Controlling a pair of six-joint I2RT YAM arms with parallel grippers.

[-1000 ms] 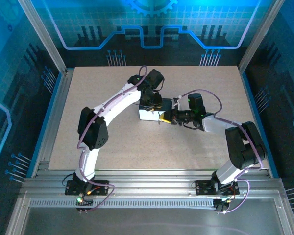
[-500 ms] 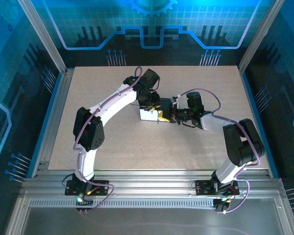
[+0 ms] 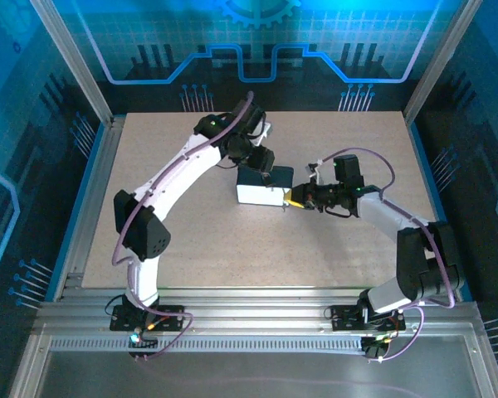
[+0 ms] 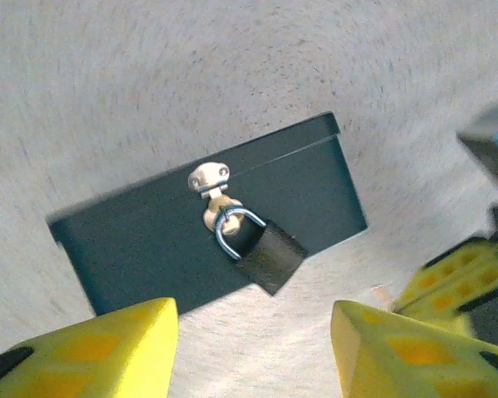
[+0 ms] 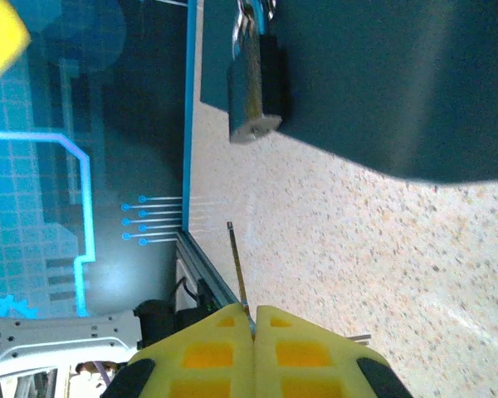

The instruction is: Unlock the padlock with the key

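top external view: dark blue tin (image 3: 274,177) near the middle of the worktop (image 3: 232,249), pale front face toward the arms. left end effector (image 3: 259,162) just over the tin's far left side. right end effector (image 3: 293,198) low beside the tin's right front corner, yellow fingertips aimed left at the tin.

right wrist view: yellow pads (image 5: 207,352) pressed flat together, clamped on the key (image 5: 237,267). seen edge-on as a thin pale blade, head hidden between the pads. long axis in line with the fingers, tip pointing away from the wrist toward the tin's front and the padlock (image 5: 252,87). tip clear of the padlock, bare worktop between the two.

left wrist view: looking down on the tin's front face, fingers (image 4: 108,352) spread wide, nothing held, bare worktop in the gap. padlock hooked by its silver shackle (image 4: 226,232) through the hasp (image 4: 209,177) at the lid seam. dark body slanting down and to the right in frame, lower end at the foot of the tin. yellow tip of the right end effector at the right edge of frame, apart from the padlock.
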